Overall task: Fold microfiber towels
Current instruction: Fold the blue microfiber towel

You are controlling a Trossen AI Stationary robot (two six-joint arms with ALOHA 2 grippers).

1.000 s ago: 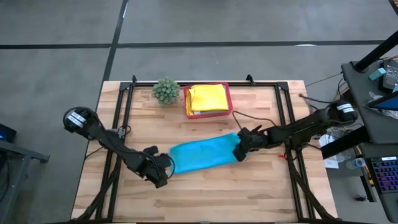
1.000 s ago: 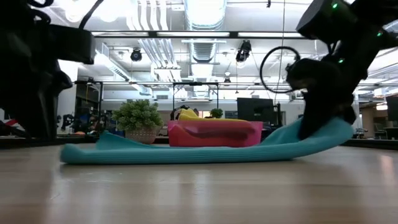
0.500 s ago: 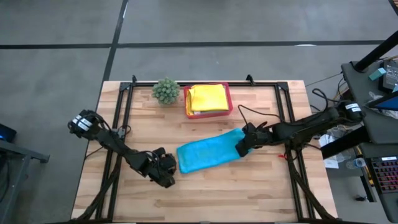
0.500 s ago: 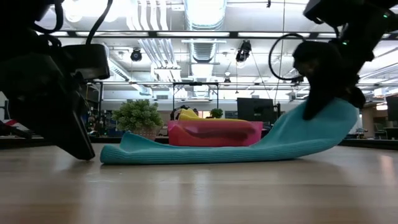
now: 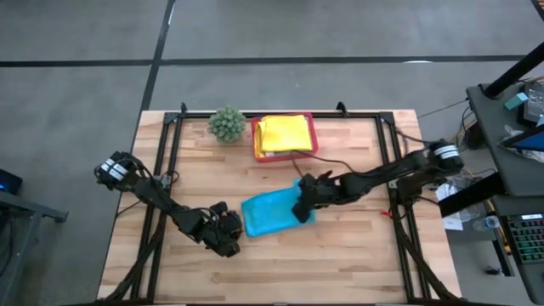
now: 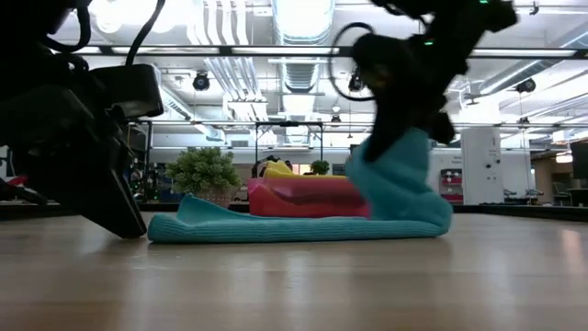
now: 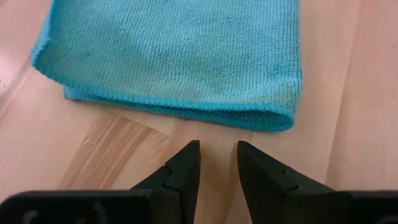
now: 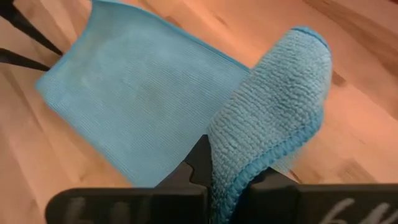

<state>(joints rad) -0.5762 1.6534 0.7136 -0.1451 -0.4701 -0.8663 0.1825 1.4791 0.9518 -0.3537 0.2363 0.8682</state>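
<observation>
Teal towel (image 5: 268,212): on table (image 5: 357,263), before pink tray (image 5: 311,136). Right hand (image 5: 303,206) pinches one end, mid-fold. Left hand (image 5: 231,240) part-open, empty, beside towel. Next: lay edges flush.

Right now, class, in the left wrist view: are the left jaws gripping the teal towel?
No: the left gripper sits open beside the teal towel, clear of its folded edge.

Right hand (image 6: 404,124) pinches teal towel (image 6: 303,225) end, lifted and curled over flat part; left hand (image 6: 115,207) just beside other end.
</observation>
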